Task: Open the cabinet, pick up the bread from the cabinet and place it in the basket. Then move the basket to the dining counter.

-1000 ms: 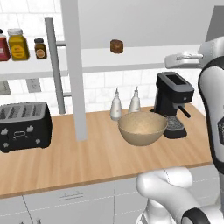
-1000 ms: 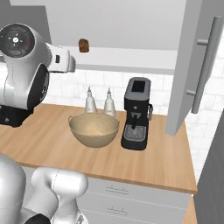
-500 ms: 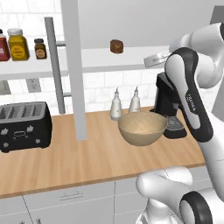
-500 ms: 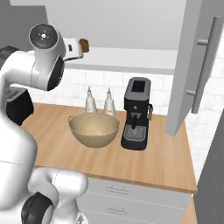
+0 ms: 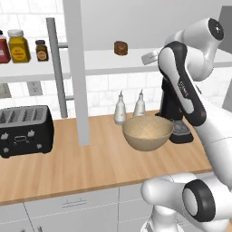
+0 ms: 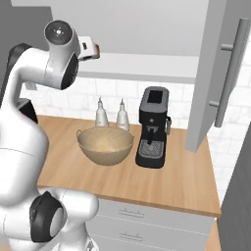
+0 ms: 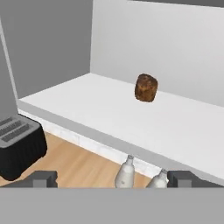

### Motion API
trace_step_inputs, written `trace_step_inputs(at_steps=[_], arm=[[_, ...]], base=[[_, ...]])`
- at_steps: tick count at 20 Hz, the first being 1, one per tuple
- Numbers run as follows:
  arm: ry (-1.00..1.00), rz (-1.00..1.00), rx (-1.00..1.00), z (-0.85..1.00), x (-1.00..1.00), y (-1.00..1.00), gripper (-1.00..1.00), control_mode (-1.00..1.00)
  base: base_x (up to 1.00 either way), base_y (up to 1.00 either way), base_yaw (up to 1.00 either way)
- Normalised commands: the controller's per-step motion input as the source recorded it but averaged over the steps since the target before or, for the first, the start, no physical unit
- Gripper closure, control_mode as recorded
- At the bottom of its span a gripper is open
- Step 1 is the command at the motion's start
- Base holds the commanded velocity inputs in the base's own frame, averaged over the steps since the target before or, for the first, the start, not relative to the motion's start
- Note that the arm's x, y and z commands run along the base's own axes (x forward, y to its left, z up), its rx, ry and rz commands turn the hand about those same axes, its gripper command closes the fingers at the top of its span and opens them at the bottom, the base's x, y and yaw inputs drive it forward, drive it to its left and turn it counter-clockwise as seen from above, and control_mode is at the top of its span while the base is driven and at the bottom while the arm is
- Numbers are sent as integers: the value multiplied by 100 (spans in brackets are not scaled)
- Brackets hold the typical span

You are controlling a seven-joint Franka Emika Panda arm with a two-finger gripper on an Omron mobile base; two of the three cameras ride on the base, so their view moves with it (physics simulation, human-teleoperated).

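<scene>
Your tool [image 7: 112,179] is spread wide, gripping nothing; the bread [image 7: 145,87] sits ahead on the cabinet shelf [image 7: 87,105], apart.

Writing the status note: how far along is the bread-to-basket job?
Done: cabinet doors stand open. In hand: open gripper faces the bread, which sits untouched on the white shelf. Left: grasp the bread, drop it in the basket on the worktop, then carry the basket to the dining counter.
</scene>
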Motion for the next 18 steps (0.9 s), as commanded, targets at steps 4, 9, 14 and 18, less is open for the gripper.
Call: trace_step_inputs(at_steps=[4,9,14,18], arm=[[0,0,0,0,42,8,-100,-100],[7,0,3,-1,42,12,-100,-100],[7,0,11,-10,49,1,-100,-100],[0,0,8,-8,49,6,-100,-100]], base=[[0,0,0],[0,0,0],[0,0,0],[0,0,0]])
